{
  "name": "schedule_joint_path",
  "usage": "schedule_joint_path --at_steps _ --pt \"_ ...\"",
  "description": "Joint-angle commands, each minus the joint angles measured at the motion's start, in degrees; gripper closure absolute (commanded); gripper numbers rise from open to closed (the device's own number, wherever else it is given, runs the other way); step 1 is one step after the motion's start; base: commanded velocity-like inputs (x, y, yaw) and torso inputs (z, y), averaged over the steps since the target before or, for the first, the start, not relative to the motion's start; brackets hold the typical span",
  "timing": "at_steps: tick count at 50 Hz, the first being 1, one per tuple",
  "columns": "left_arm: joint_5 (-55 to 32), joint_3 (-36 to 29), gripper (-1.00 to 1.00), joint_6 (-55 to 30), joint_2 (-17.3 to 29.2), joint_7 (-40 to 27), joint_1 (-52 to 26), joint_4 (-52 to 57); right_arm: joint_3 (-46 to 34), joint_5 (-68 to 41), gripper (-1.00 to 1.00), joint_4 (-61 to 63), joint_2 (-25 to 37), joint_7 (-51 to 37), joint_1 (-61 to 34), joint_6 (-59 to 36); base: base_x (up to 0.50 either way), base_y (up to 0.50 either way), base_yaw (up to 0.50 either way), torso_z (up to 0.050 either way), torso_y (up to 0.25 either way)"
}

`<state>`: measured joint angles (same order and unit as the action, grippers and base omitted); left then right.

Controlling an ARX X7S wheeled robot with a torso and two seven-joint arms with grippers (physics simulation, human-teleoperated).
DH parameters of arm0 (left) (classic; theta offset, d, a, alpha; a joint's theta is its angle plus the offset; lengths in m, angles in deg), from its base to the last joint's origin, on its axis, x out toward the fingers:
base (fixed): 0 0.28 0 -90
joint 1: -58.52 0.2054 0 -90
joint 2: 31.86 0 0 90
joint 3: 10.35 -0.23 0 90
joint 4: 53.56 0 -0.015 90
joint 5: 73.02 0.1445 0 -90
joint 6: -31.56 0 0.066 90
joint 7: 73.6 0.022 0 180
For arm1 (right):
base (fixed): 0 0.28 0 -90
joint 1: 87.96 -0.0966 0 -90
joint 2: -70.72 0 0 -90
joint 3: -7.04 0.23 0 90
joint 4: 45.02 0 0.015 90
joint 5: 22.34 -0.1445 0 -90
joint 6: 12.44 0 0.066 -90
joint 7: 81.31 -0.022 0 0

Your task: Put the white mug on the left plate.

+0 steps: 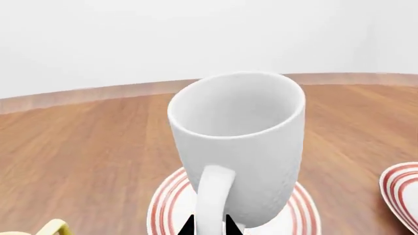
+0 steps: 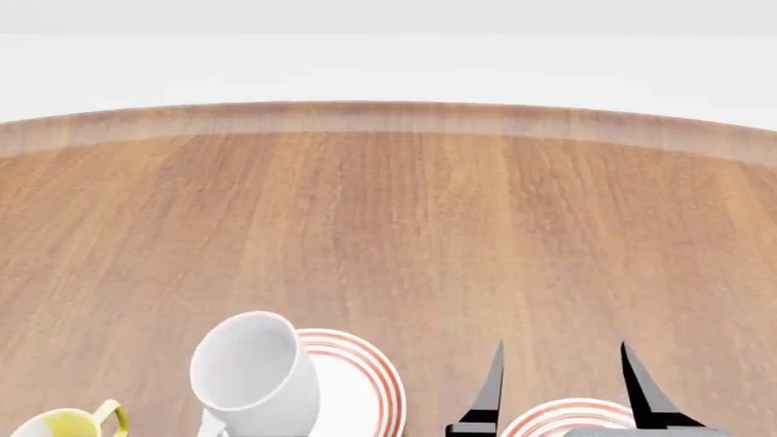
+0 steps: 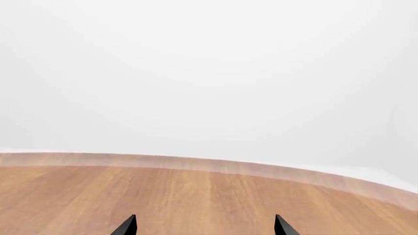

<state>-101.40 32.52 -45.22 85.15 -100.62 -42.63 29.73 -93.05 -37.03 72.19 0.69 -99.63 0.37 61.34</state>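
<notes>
The white mug [image 1: 245,142] is tall, plain and glossy, and it leans over the left plate [image 1: 164,205], a white plate with red rings. My left gripper [image 1: 209,226] is shut on the mug's loop handle, with a dark fingertip on each side of it. In the head view the mug [image 2: 249,373] stands tilted at the left edge of the left plate [image 2: 364,387]; the left gripper is out of that view. I cannot tell whether the mug's base touches the plate. My right gripper [image 2: 561,373] is open and empty above the right plate [image 2: 570,414].
A white mug with yellow inside and handle [image 2: 61,423] sits left of the left plate; its handle shows in the left wrist view [image 1: 56,227]. The right plate's rim also shows there [image 1: 402,188]. The wooden table [image 2: 388,228] stretches far ahead to its rounded edge.
</notes>
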Motion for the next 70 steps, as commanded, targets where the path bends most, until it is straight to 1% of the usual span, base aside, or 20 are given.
schedule_joint_path --at_steps 1,14,23,31,36,43,54,59,67,70 --pt "-0.7 0.4 1.00 -0.6 -1.7 1.0 -2.5 -2.7 0.1 -0.2 -1.00 -0.2 0.2 -0.1 0.1 0.4 0.00 0.00 0.00 0.000 0.000" --pt "-1.7 1.0 1.00 -0.3 -3.8 1.9 -4.2 -6.0 -0.2 -0.2 -1.00 -0.9 0.2 -0.3 0.3 1.0 0.00 0.00 0.00 0.000 0.000" --pt "-2.2 1.0 1.00 -1.5 -4.3 2.2 -5.5 -6.2 0.1 -0.5 -1.00 -1.2 0.3 -0.3 0.6 1.7 0.00 0.00 0.00 0.000 0.001" --pt "-2.1 1.1 1.00 -0.9 -6.1 3.2 -7.0 -10.3 0.1 -0.6 -1.00 -1.6 0.3 -0.3 0.6 2.2 0.00 0.00 0.00 0.000 0.000" --pt "-1.2 1.3 1.00 -0.5 -7.5 2.8 -7.9 -13.6 0.2 -0.8 -1.00 -1.3 0.5 -0.5 0.8 2.0 0.00 0.00 0.00 0.000 0.000" --pt "-1.5 1.3 1.00 -2.3 -8.6 1.5 -8.7 -14.1 0.1 -0.8 -1.00 -1.7 0.5 -0.5 0.9 2.6 0.00 0.00 0.00 0.000 0.000" --pt "-0.6 1.0 1.00 -2.1 -10.6 1.2 -9.6 -18.0 0.4 -1.1 -1.00 -2.5 0.6 -0.4 1.6 3.9 0.00 0.00 0.00 0.000 0.001" --pt "1.2 0.8 1.00 -2.1 -11.4 -0.7 -10.1 -19.6 0.3 -1.0 -1.00 -2.7 0.6 -0.5 1.4 4.0 0.00 0.00 0.00 0.000 0.000" --pt "1.8 0.6 1.00 -2.5 -13.2 -1.1 -11.0 -23.3 0.4 -1.2 -1.00 -2.4 0.7 -0.6 1.7 4.2 0.00 0.00 0.00 0.000 0.000" --pt "1.9 0.3 1.00 -3.2 -13.3 -1.6 -11.1 -22.7 0.5 -1.4 -1.00 -2.2 0.8 -0.7 1.7 4.3 0.00 0.00 0.00 0.000 0.000"
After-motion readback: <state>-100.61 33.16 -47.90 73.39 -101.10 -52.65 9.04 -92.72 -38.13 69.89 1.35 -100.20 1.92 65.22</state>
